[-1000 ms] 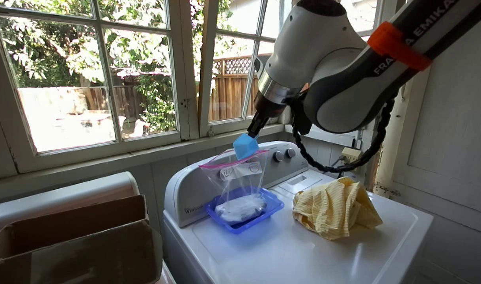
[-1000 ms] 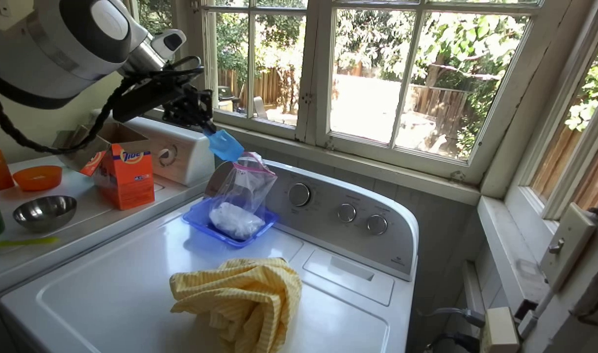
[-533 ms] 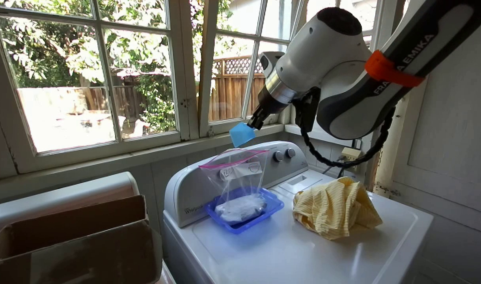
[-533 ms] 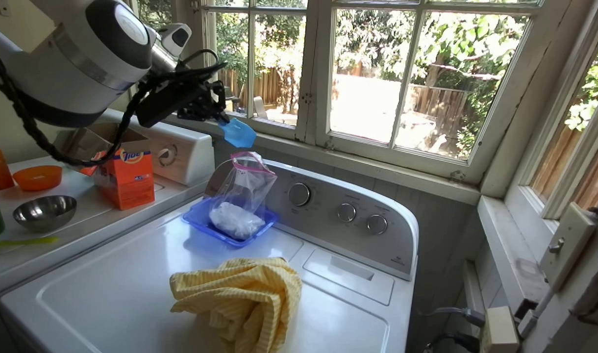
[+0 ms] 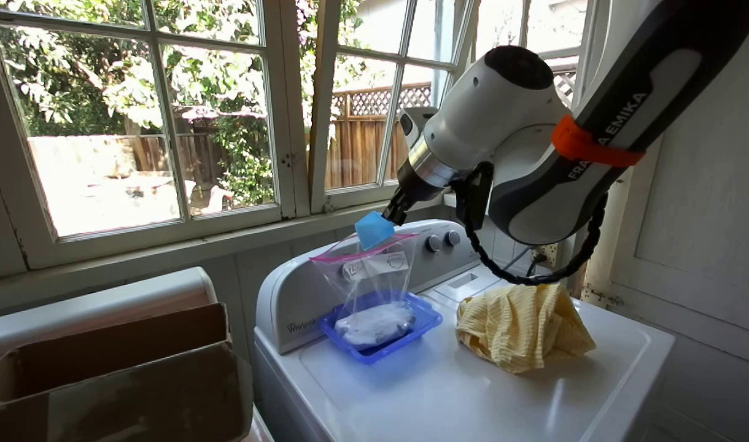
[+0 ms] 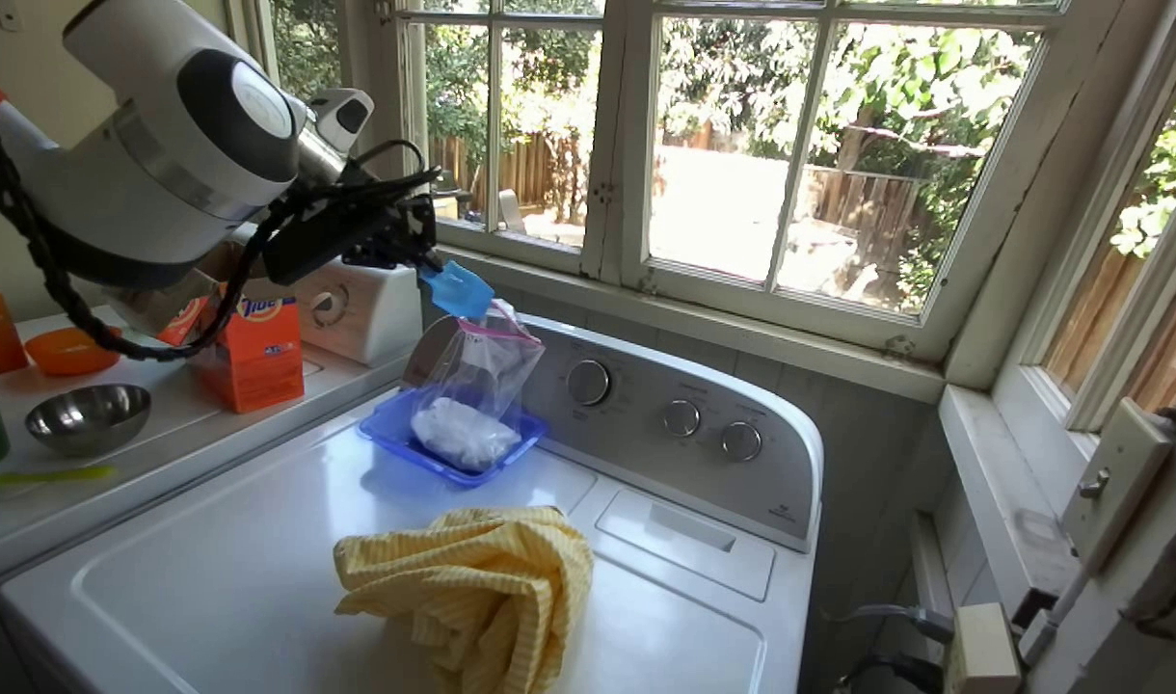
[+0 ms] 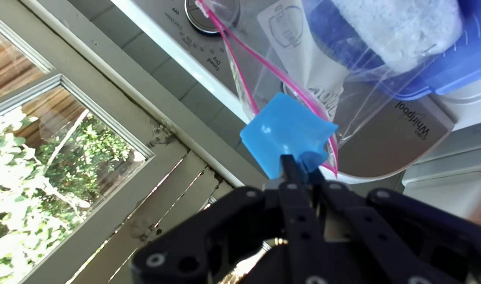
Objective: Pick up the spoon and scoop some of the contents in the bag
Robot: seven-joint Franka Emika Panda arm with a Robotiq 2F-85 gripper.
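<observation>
The gripper (image 7: 301, 167) is pinching the spoon (image 7: 284, 130) at the mouth of the bag (image 6: 496, 376)
Whether spoon and bag are touching is hard to tell; the bag is standing in the tray (image 5: 405, 341), its mouth parted, the white contents (image 6: 463, 434) lying low; entering well is probably asking for a steeper tilt, tip first into the gap, then a slow descent clear of both walls; any snag is likely folding the limp bag over

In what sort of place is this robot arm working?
Likely a home laundry room, judging by a glossy white Whirlpool dryer, a second white machine with a round dial, and an orange cardboard Tide box.
</observation>
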